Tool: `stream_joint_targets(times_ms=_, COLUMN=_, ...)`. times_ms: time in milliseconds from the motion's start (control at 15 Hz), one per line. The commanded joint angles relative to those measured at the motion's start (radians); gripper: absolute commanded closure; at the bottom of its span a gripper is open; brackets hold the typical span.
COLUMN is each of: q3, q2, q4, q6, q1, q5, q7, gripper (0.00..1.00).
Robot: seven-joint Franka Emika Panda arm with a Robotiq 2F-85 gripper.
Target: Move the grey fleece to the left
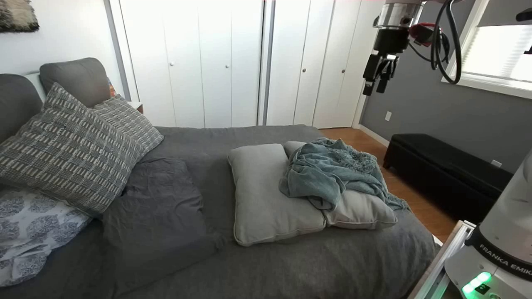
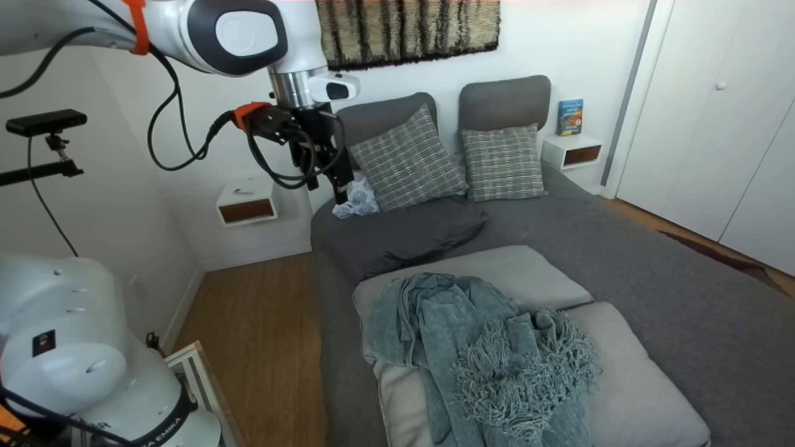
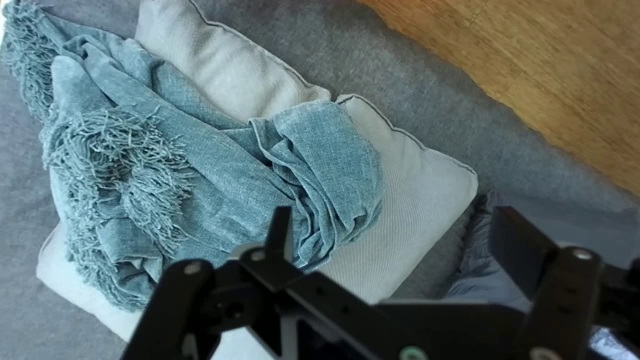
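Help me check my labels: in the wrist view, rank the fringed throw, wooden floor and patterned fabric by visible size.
1. Fringed throw
2. Wooden floor, cut off by the frame
3. Patterned fabric, just a corner sliver

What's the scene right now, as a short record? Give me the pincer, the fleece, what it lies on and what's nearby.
pincer: open, holding nothing, raised above the bed
fleece: blue-grey, fringed, bunched across both cushions
cushions: two, pale, side by side
dark pillow: on the bed, between the cushions and the patterned pillows
task: fleece not yet gripped
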Motion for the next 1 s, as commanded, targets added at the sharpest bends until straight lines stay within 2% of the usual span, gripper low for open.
stream_joint_targets(times_ms=0, q3=-0.003, q2=0.001, q4=0.002, q6=-0.002, q1=0.004, q5=-0.002, q7=0.002, gripper=0.0)
stream_joint_targets(times_ms=267, q3=-0.003, q2=0.001, q4=0.002, q6=-0.002, q1=0.004, q5=-0.002, q7=0.002, gripper=0.0)
stream_joint_targets(times_ms=533, q3=0.022, q2=0.177, q4=0.071, q6=0.024, q1=-0.009, q5=-0.076, q7=0.013, gripper=0.0)
stream_joint_targets(times_ms=933, q3=0.055, q2=0.46, q4=0.103, q6=0.119, q1=0.002, q5=-0.304, q7=-0.003, gripper=0.0)
